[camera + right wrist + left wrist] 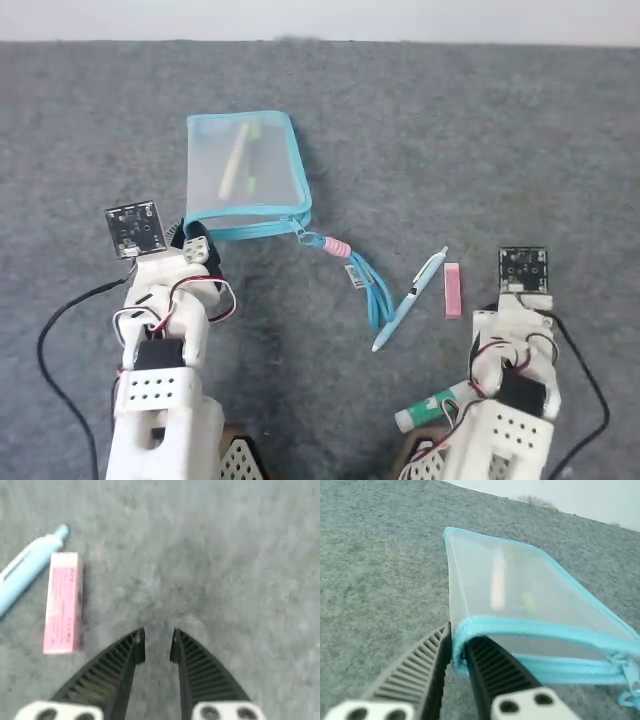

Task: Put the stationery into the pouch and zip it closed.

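Turquoise-trimmed mesh pouch (520,590), pinched at its zip-edge corner by my left gripper (457,650) — to steady it, I judge — while my right gripper (156,645), fingers slightly parted, hangs just beside the pink eraser (62,602) and blue pen (30,570).

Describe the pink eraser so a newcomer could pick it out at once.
On the grey table, look near the right end effector, well away from the pouch. Two things lie side by side there: a light-blue pen and the pink eraser. The eraser is the short, flat pink block; the pen is long, slim and blue.
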Robot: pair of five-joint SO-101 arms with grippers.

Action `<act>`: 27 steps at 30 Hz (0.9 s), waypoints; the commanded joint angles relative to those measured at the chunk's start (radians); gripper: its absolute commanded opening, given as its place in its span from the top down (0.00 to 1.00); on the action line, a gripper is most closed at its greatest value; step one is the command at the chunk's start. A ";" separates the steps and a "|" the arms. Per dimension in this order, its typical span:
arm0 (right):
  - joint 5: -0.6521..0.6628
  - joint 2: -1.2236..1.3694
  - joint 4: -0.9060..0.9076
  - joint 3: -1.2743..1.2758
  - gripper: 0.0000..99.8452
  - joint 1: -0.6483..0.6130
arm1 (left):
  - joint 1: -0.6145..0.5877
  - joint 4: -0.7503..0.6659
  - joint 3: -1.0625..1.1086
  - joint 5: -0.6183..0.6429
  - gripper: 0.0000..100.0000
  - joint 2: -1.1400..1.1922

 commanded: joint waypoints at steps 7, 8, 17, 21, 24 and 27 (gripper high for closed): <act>-0.009 -0.295 0.469 0.008 0.92 0.007 | -0.005 -0.035 -0.064 -0.051 0.99 0.002; -0.009 -0.300 0.475 0.008 0.92 0.008 | -0.005 -0.035 -0.061 -0.052 0.99 0.002; -0.009 -0.288 0.475 0.008 0.92 0.007 | -0.005 -0.032 -0.038 -0.054 0.99 -0.005; -0.009 -0.288 0.475 0.008 0.92 0.007 | -0.012 -0.032 -0.036 -0.054 0.99 -0.006; -0.009 -0.288 0.475 0.008 0.92 0.007 | -0.012 -0.032 -0.036 -0.055 0.99 -0.006; -0.009 -0.288 0.475 0.008 0.92 0.007 | -0.008 -0.032 -0.036 -0.055 0.99 -0.003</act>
